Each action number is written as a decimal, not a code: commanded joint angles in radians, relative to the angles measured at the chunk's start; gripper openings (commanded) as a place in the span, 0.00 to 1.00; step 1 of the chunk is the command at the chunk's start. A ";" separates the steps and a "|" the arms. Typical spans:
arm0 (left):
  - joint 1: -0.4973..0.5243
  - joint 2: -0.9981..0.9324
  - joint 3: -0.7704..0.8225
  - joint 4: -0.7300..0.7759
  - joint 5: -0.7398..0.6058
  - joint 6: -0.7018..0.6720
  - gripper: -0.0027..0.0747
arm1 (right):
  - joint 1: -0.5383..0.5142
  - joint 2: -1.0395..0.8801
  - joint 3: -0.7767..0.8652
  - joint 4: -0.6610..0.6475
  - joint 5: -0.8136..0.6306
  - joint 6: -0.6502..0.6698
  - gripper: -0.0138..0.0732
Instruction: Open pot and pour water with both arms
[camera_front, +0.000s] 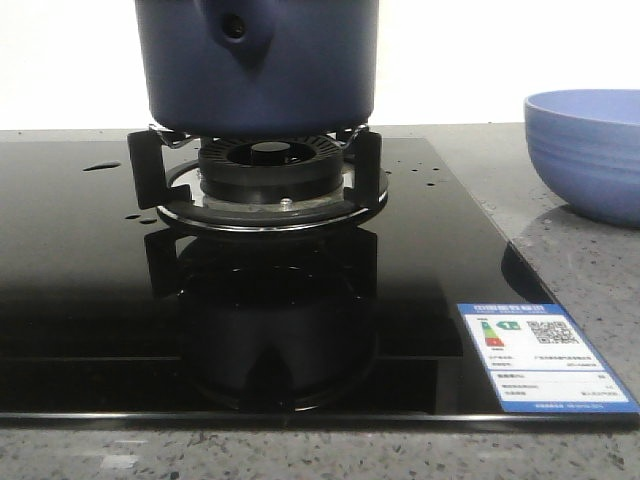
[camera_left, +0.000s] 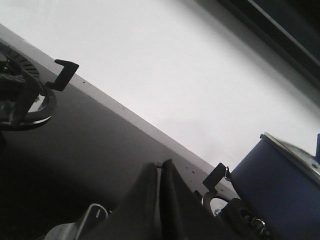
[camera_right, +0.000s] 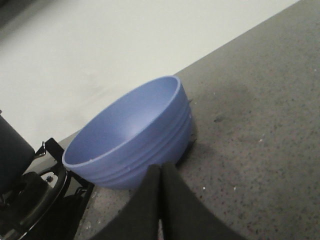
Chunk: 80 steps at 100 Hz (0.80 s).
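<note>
Navy-blue pot sits on burner grate at 12 o'clock of front view, handle socket w/ round hole facing camera. Top of pot is cropped there; left wrist view shows a pale rim/lid edge on it, so lid looks on, judged not opened yet. Water seen only as a few drops on black glass cooktop, approx 9 o'clock of burner. Periwinkle bowl stands on grey counter at 3 o'clock, apart from pot.

Step in hand, judged: approach, task barely begun. To do it well: one arm should part its fingers before reaching lid knob, come straight down over pot centre, lift lid vertically so grate and pot aren't nudged; other arm takes handle socket square-on, tips slowly toward bowl rim. Wet glass = slip risk if pot gets dragged.

Pose: neither arm shows in front view. Left gripper is clenched, fingers pressed together, nothing between them; hovers low over cooktop, pot off to its side, not touching. Right gripper also clenched on nothing, fingers meeting, tips aimed at bowl's near wall, just beside it; contact can't be told.
</note>
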 joint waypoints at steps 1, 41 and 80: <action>-0.003 -0.025 -0.045 -0.031 -0.027 -0.004 0.01 | 0.000 -0.016 -0.063 0.013 0.005 -0.001 0.09; -0.003 0.271 -0.530 0.093 0.449 0.279 0.01 | 0.000 0.291 -0.516 -0.072 0.465 -0.173 0.10; -0.046 0.448 -0.712 -0.016 0.562 0.486 0.04 | 0.040 0.529 -0.723 -0.039 0.518 -0.321 0.14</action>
